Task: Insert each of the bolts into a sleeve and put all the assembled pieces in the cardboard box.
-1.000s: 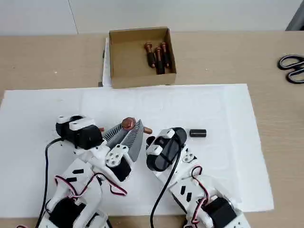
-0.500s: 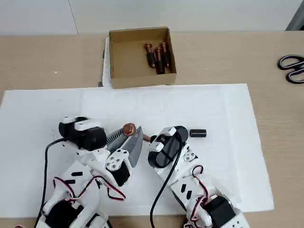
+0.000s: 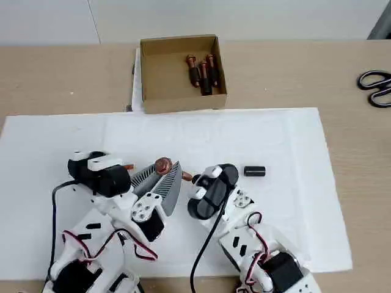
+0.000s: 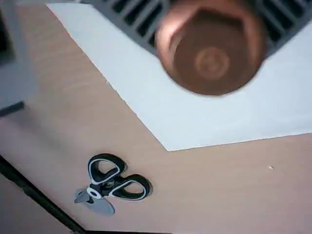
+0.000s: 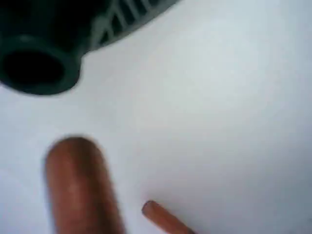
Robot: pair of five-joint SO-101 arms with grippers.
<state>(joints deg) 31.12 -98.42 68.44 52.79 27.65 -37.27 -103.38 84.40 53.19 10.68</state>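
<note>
Left pincer: my left pincer [image 3: 166, 171] is clamped on the bolt [image 3: 163, 165]. The round copper head sits right between my grey fingers [image 4: 131, 9] and faces my wrist.
Right pincer: my right pincer [image 3: 195, 179] is closed narrow on a sleeve [image 5: 35, 63], its open end turned toward my wrist.
Bolt and sleeve: the bolt's tip points at my right pincer and is just beside it. I cannot tell whether it touches the sleeve.
Loose sleeve [image 3: 254, 171]: it lies on the white paper [image 3: 275, 134] near my right pincer, on the side away from my left one.
Cardboard box [image 3: 153, 73]: it stands well beyond both pincers, off the paper, with three assembled pieces [image 3: 201, 72] lying together against one wall.
Scissors [image 3: 376, 87]: they lie on the bare table [image 3: 61, 79], far out past my right pincer.
</note>
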